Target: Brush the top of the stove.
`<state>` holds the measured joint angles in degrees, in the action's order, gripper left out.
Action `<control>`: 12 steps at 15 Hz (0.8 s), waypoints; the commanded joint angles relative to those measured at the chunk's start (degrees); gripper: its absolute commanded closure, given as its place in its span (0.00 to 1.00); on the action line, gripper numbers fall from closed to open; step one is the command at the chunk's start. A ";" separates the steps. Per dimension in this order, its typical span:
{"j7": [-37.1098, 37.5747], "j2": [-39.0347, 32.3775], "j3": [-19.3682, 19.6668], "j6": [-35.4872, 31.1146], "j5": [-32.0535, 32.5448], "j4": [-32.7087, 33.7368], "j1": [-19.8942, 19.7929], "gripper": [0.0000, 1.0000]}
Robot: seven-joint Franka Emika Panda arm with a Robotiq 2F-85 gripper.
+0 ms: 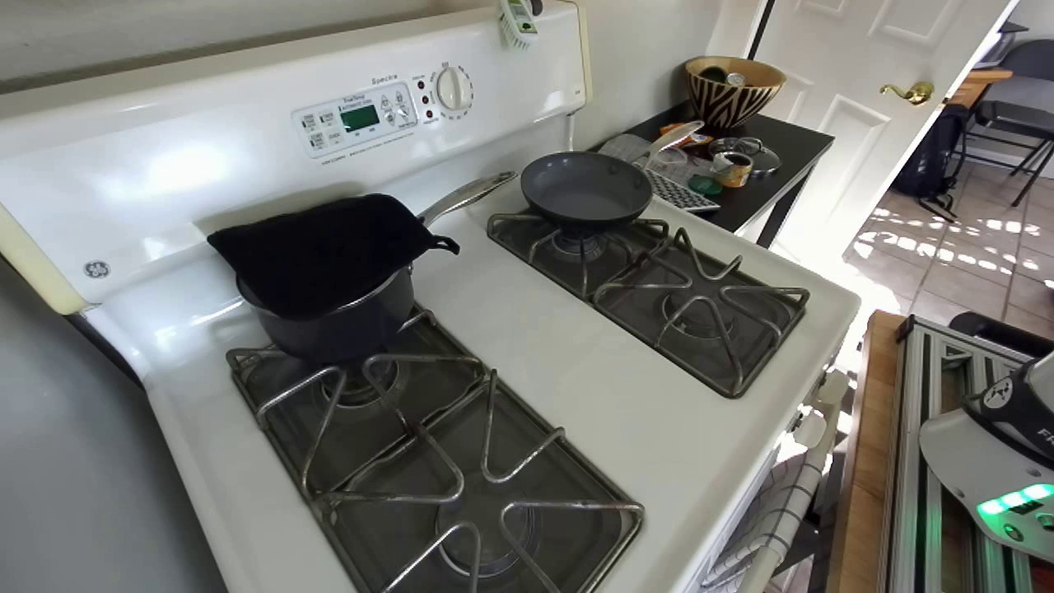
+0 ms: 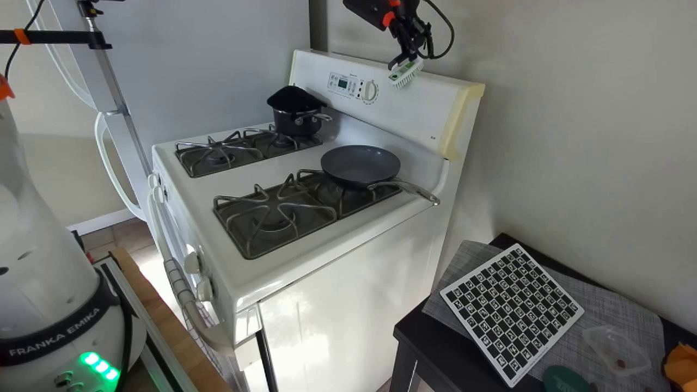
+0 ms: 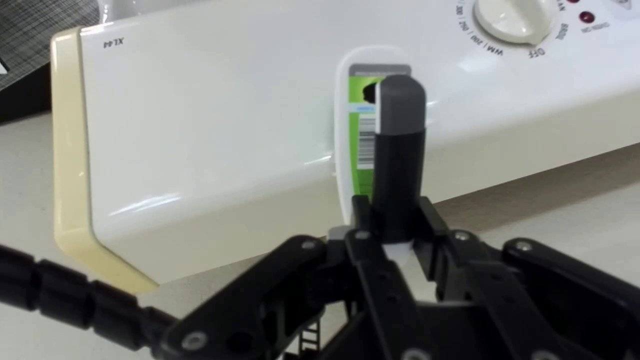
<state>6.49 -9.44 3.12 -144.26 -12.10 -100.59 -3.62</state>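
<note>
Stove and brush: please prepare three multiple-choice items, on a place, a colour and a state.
1. The skillet stands over: A) a front burner; B) a rear burner; C) the floor.
2. The stove top at its centre is: A) white; B) blue; C) red.
3. The brush is: A) in the skillet; B) on the floor; C) held by the gripper.

1 B: it sits near the back panel.
2 A: both exterior views show white.
3 C: the wrist view shows it gripped.
</note>
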 commanded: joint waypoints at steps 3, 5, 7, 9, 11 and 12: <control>3.66 -1.19 -0.63 0.04 1.96 0.13 1.71 0.96; 3.78 -1.58 -1.03 0.33 1.73 0.36 2.22 0.96; 4.17 -2.15 -1.44 0.13 1.79 0.79 2.76 0.96; 4.30 -2.74 -1.90 0.05 1.82 1.36 3.29 0.96; 4.17 -3.32 -2.36 -0.20 1.87 2.12 3.84 0.96; 4.14 -3.69 -2.58 -0.06 1.82 2.69 4.03 0.96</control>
<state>9.01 -10.47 1.14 -144.26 -11.47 -99.81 -0.34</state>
